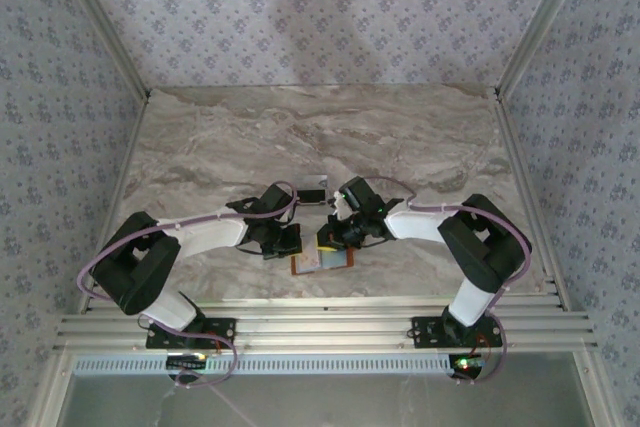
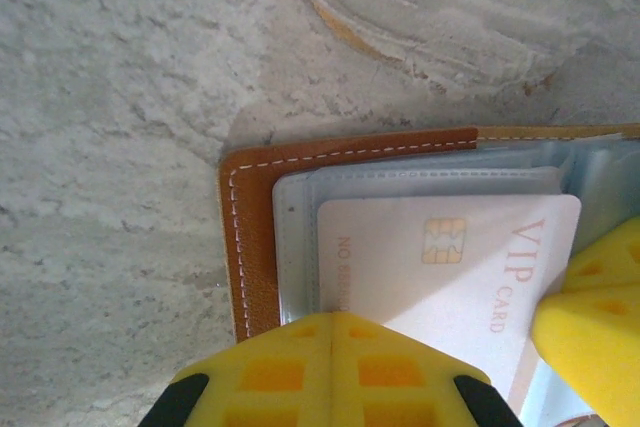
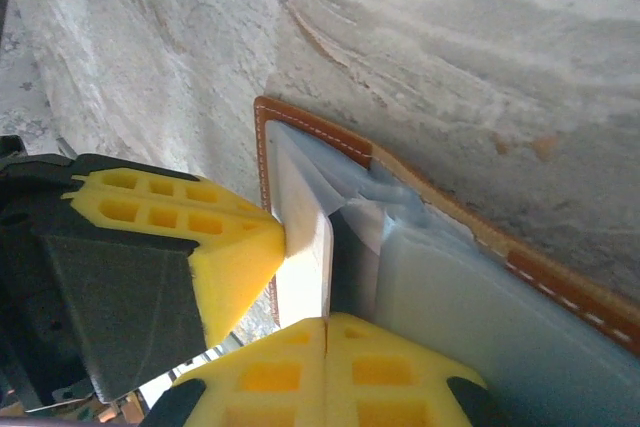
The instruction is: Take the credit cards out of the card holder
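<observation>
**Thin, slick card at soft sleeves: take it by the free end and keep the holder pinned**

The orange-brown stitched leather card holder (image 2: 250, 237) lies open and flat on the grey marbled table (image 2: 120, 147), between both grippers. A whitish plastic VIP card with a gold chip (image 2: 440, 267) lies on its clear plastic sleeves (image 2: 296, 197). Whether its end sits in a pocket cannot be told.

The left gripper (image 2: 333, 337) has its pads pressed together. The tips bear down at the card's short end and likely pinch it. The right gripper (image 3: 326, 332) also has its pads pressed together. The card's edge runs into their seam, so it appears to be pinched.

Judgement: the card is light, thin, stiff and slippery. The holder is soft and likely to lift or slide unless pinned. The best hold is the exposed short end, drawn along the sleeve.
</observation>
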